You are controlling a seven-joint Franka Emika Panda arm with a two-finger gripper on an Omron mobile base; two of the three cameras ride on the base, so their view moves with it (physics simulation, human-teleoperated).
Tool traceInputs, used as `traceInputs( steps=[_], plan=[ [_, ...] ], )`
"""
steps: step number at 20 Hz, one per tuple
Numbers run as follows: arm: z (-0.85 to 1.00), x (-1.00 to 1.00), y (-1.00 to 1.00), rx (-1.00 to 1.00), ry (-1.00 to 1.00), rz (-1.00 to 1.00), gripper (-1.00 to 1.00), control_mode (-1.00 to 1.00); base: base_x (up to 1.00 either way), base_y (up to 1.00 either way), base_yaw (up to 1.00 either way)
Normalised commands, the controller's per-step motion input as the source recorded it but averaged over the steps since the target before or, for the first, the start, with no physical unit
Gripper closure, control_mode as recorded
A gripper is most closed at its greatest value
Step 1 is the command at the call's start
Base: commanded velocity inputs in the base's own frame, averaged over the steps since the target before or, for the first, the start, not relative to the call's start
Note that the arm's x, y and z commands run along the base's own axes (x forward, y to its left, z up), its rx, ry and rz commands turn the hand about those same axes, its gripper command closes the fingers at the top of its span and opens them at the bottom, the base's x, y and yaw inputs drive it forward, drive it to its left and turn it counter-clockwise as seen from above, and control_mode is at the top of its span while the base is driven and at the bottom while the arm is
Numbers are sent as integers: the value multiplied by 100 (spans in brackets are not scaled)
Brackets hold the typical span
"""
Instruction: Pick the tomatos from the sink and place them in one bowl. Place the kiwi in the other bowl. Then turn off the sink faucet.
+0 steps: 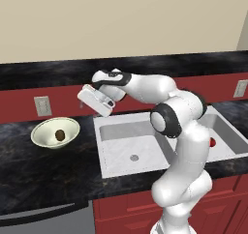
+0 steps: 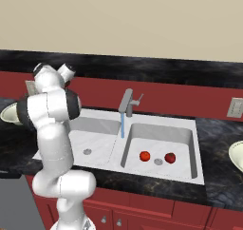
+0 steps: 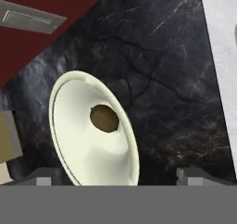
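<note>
Both base views look forward and down from behind the arm (one left, one right), sharing the sink (image 1: pixel 145 146) and dark tabletop (image 1: pixel 48 165) at middle distance. The hand view peers close and tilted over the bowl (image 3: pixel 78 144), its fingers (image 3: pixel 44 177) at the bottom.

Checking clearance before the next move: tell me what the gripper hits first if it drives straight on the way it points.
Likely the pale bowl holding the kiwi; the open gripper points at it, though depth is unclear.
</note>
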Motion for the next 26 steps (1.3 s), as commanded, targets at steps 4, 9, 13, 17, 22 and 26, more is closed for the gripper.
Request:
traceInputs(
  steps=[4,9,13,17,22,26],
  plan=[
    [20,-50,-77,-6,-17,-6,-100,-100,0,0,0],
    [31,-48,-61,-14,-10,-8,-100,-100,0,0,0],
    [6,-50,-68,-16,-4,-11,-100,-100,0,0,0],
    [0,-41,-71,-13,-1,-12,-100,-100,0,0,0],
    [0,-23,-86,-8,0,-20,-100,-100,0,0,0],
    [0,-21,-92,-8,0,-22,-100,-100,0,0,0]
  ],
)
